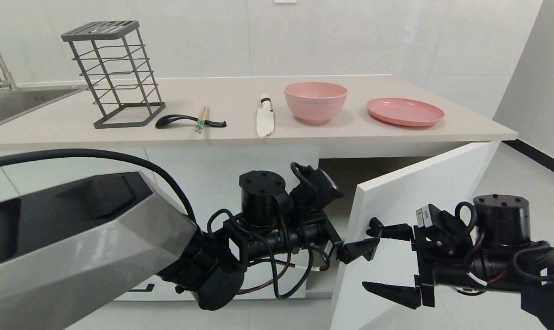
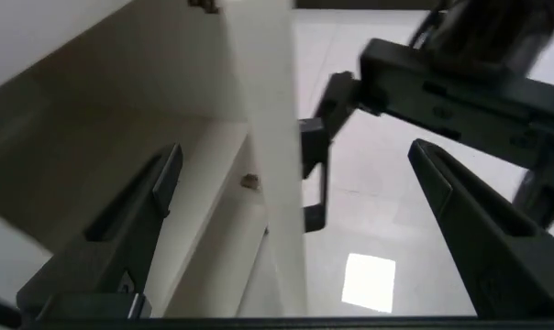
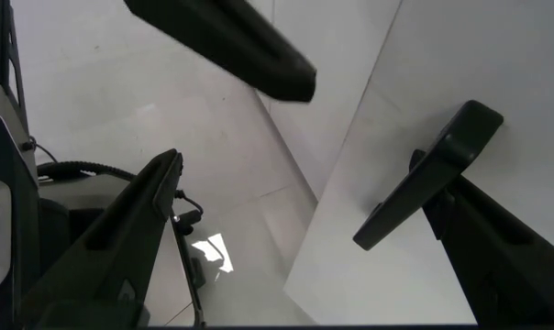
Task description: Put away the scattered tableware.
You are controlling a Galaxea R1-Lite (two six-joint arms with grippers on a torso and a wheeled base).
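— Where's the tableware?

— On the counter, far beyond my fingers: pink bowl, plate to its right, knife to its left (long axis near to far).

— And your fingers?

— Both pairs are wide and hold nothing. My left gripper straddles the open cabinet door. My right gripper is nearer the plate, I'd judge.
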